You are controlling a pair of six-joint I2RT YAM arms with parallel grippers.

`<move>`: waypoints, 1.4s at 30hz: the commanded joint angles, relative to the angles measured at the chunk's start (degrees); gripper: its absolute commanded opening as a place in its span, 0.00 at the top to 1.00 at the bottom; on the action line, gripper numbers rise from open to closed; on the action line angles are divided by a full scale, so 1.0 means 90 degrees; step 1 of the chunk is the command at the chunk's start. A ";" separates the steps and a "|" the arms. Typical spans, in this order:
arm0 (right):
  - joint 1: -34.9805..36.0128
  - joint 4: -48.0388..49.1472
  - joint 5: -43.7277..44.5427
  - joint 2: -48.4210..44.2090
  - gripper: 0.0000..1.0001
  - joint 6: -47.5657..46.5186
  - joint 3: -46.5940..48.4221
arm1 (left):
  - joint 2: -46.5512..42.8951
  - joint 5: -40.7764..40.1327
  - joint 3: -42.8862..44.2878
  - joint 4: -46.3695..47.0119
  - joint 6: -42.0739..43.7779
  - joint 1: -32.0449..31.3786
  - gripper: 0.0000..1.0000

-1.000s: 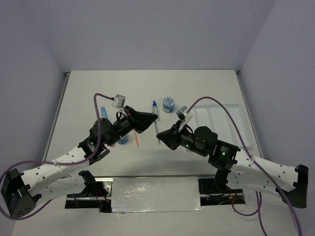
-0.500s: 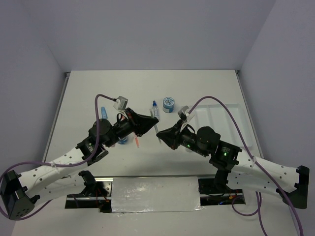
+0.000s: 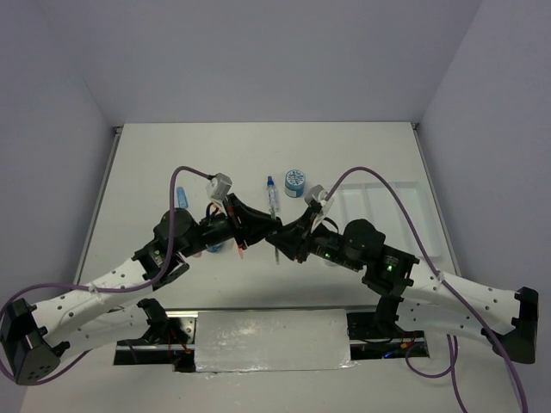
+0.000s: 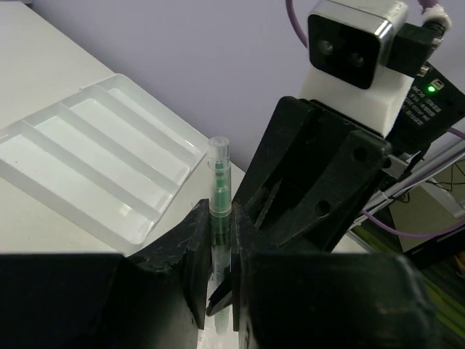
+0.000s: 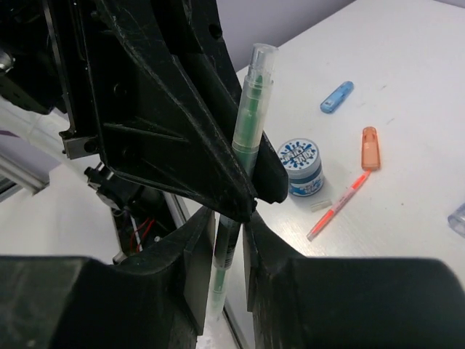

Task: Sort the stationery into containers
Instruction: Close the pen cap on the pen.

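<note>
Light, stiff, slick green pen (image 4: 219, 185), best pinched mid-barrel. Left claw (image 4: 219, 233) pinches it. Right claw (image 5: 227, 243) straddles it; grip unclear.

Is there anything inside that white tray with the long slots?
In the white tray, every slot that shows holds nothing. From above, the right arm covers its near end, so that part is unseen.

Reaching inward with both arms, meeting tip to tip. Clamping a green pen (image 4: 220, 182) upright between the jaws of the left gripper (image 4: 219, 222); straddling the same pen with the right gripper (image 5: 227, 224), grip unclear.
</note>
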 commanded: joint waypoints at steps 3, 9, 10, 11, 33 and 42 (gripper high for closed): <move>0.0033 0.0578 -0.0411 0.0060 0.71 -0.0038 0.0171 | -0.0215 0.0265 0.0197 0.0510 0.0253 -0.0023 1.00; 0.0043 0.0754 -0.0401 0.0012 1.00 0.0079 0.0064 | -0.0176 0.0490 0.0315 0.0480 0.0331 -0.0033 0.83; 0.0033 0.0745 -0.0295 -0.0018 1.00 0.0118 0.0093 | -0.0195 0.0471 0.0295 0.0490 0.0351 -0.0033 0.74; 0.0043 0.0677 -0.0246 -0.0018 1.00 0.0147 0.0112 | -0.0215 0.0432 0.0295 0.0461 0.0361 -0.0033 0.55; 0.0043 0.0188 -0.0050 0.0099 1.00 0.0109 0.0308 | -0.0215 -0.1131 0.1204 -0.1004 0.1006 -0.0033 0.31; 0.0043 0.0129 0.0145 0.0128 1.00 0.0089 0.0366 | -0.0088 -0.0897 0.1067 -0.0907 0.0879 -0.0033 0.49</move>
